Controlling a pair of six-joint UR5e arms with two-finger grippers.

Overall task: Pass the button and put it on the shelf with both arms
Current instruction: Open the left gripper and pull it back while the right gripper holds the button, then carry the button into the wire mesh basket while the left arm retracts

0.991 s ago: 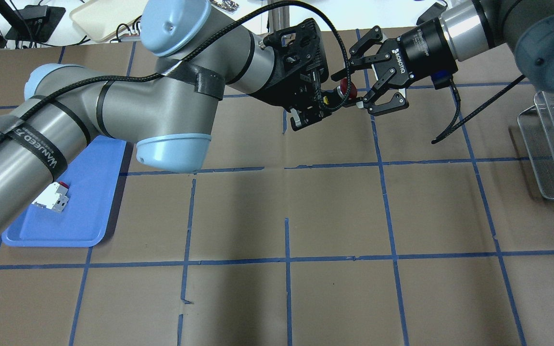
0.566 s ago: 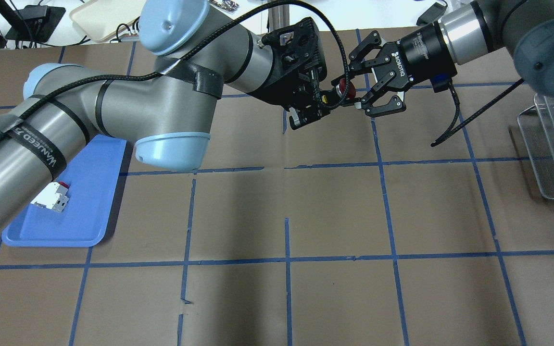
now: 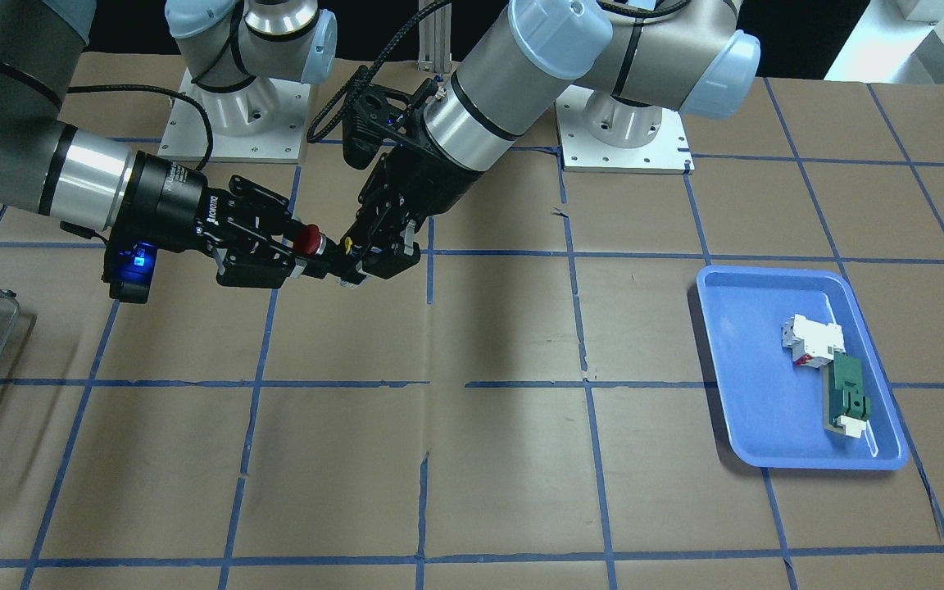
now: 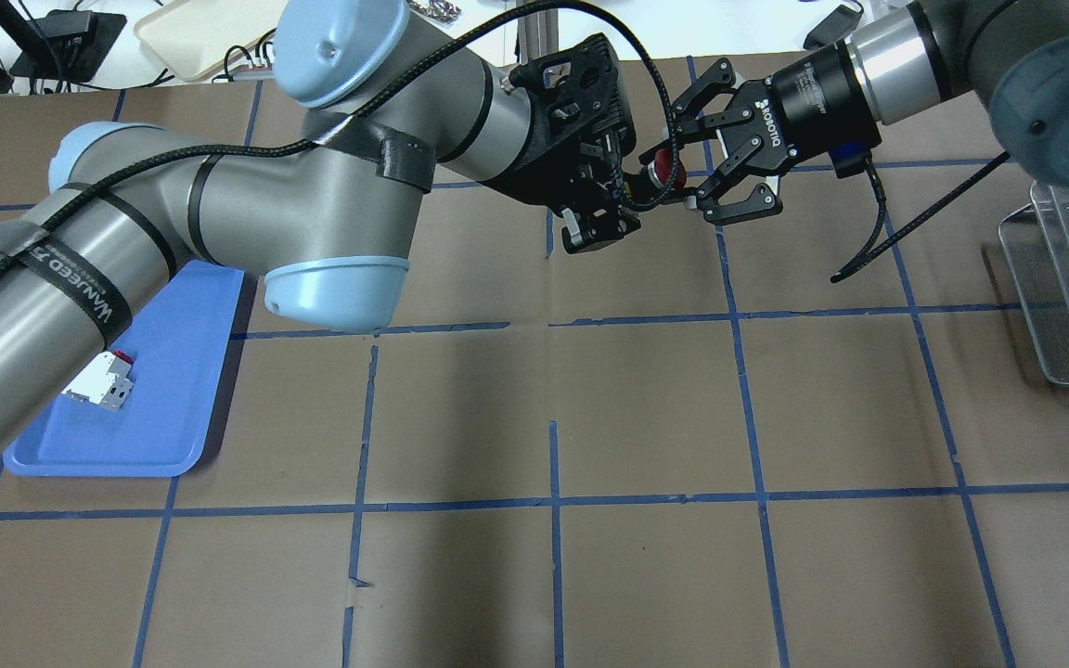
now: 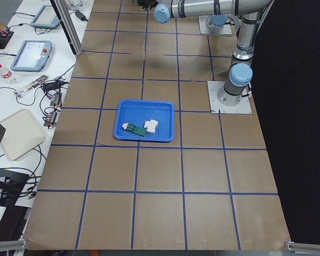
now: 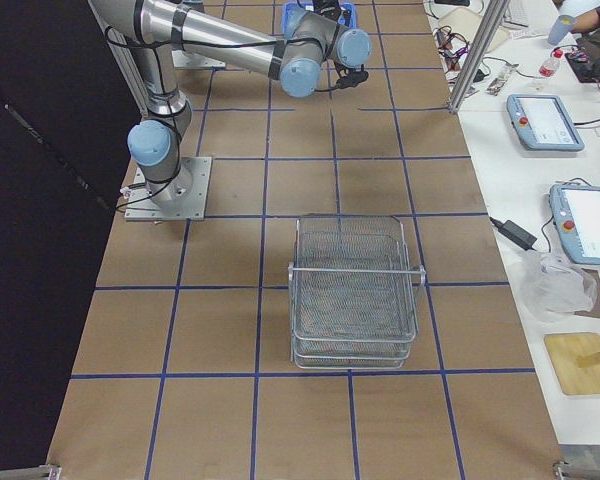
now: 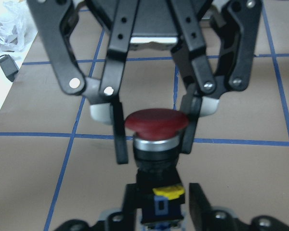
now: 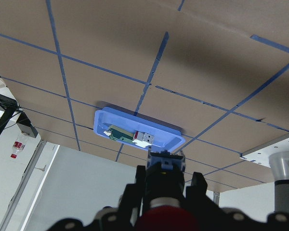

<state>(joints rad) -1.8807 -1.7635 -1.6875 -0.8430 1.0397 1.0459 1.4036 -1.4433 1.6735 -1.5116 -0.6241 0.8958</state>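
- We see the button [image 7: 156, 120] up off the table [image 3: 521, 475], held in the air between the two arms near the robot's side of the table.
- The left gripper [image 4: 629, 197] is opening to let go of the button's dark blocky body. In the left wrist view, its fingers [image 7: 198, 204] sit on either side of the yellow-tagged block.
- The button is tilted, with its red cap higher and pointing away from the left gripper and straight at the right one.
- The right gripper [image 3: 300, 246] meets it head-on, one finger to each side of the cap.
- Its pads [image 7: 119, 137] sit right at the edges of the red cap and the silver collar beneath it. We cannot tell whether they are pressing or just alongside.
- A blue light glows on the right wrist in the front-facing view.
- The shelf [image 6: 355, 300] stands on the table off to the robot's right, well apart from the button.
- Over on the robot's left is the blue tray [image 3: 746, 369], flat on the table.
- In the tray, the white-and-red block [image 3: 810, 340] sits just beside the green-and-white part [image 3: 847, 401].
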